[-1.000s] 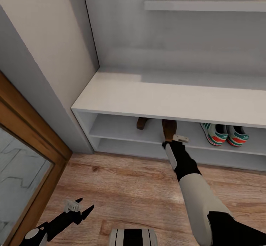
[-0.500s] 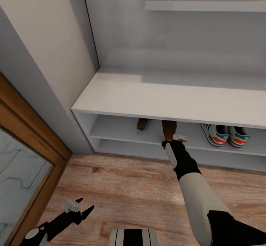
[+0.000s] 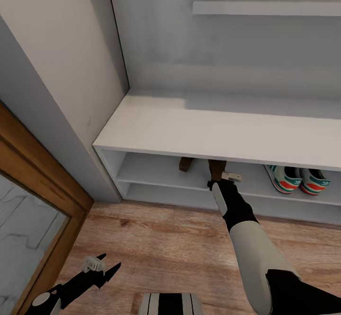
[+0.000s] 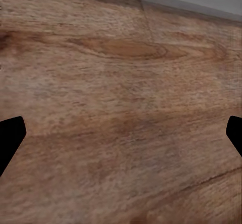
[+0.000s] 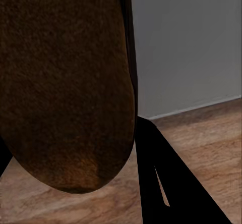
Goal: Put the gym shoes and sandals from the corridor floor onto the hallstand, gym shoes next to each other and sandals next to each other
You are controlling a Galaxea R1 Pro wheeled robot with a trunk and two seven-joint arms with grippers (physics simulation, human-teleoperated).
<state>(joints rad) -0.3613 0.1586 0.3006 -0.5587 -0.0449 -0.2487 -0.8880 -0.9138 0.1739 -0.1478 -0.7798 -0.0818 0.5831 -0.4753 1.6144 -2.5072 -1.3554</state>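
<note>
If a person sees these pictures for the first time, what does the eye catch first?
First, the right arm reaching under the bench top of the shoe rack, its end effector at a brown sandal on the upper low shelf, with a second sandal just beside it. Next, the colourful pair of sneakers on the same shelf, further right.

2 sandals (image 3: 185, 164) (image 3: 217, 168), 2 gym shoes (image 3: 283, 179) (image 3: 314, 181), 1 hallstand (image 3: 208, 130), 2 claws (image 3: 102, 268) (image 3: 222, 178).
</note>
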